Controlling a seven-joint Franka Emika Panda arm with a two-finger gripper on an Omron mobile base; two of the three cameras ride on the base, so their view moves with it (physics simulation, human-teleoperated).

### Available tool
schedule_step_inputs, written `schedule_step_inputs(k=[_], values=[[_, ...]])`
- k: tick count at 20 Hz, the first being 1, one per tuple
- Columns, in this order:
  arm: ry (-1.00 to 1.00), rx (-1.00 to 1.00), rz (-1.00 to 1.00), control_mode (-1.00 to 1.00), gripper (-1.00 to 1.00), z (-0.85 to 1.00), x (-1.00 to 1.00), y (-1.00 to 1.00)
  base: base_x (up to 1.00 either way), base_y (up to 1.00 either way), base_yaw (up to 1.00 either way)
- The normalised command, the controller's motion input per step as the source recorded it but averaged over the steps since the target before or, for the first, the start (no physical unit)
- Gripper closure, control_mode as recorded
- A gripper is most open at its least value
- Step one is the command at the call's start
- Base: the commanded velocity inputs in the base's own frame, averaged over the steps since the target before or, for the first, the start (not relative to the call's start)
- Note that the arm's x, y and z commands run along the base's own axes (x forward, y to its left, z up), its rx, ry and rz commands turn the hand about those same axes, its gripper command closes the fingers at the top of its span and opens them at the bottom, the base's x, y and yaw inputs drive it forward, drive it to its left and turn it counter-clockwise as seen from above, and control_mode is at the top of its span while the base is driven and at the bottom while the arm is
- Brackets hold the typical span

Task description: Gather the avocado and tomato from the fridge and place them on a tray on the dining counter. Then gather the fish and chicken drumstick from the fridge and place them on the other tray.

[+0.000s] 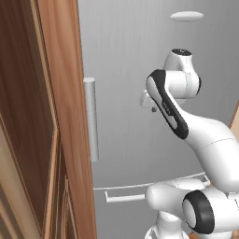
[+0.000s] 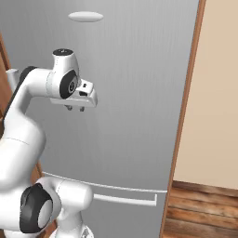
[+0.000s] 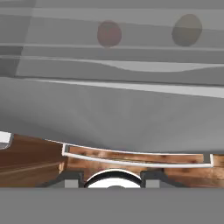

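Observation:
The fridge (image 1: 130, 56) (image 2: 135, 69) is a tall grey front with its door closed. Its vertical bar handle (image 1: 90, 119) stands at the door's left edge. Lower down runs the drawer's horizontal bar (image 1: 122, 197) (image 2: 125, 200) (image 3: 135, 162). My gripper (image 1: 150, 106) (image 2: 76, 108) (image 3: 113, 178) hangs in front of the door at mid height, pointing down, right of the handle and apart from it. Its fingertips (image 3: 73, 177) stand apart with nothing between them. The avocado and tomato show faintly at the top of the hand view. The fish, chicken drumstick, trays and dining counter are hidden or out of view.
A wooden cabinet (image 1: 32, 121) stands close on the fridge's left. On its right are a wood trim strip (image 2: 186, 116), a beige wall (image 2: 218, 93) and plank floor (image 2: 200, 209). My own arm crosses in front of the lower door.

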Motion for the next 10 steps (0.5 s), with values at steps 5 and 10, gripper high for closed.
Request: schedule_step_inputs(k=[5, 10], values=[[-0.18, 0.0, 0.0, -1.0, -1.0, 0.05, -0.46, 0.0, 0.0, 0.0, 0.0], [-0.23, 0.0, 0.0, -1.0, -1.0, 0.0, -0.84, 0.0, 0.0, 0.0, 0.0]])
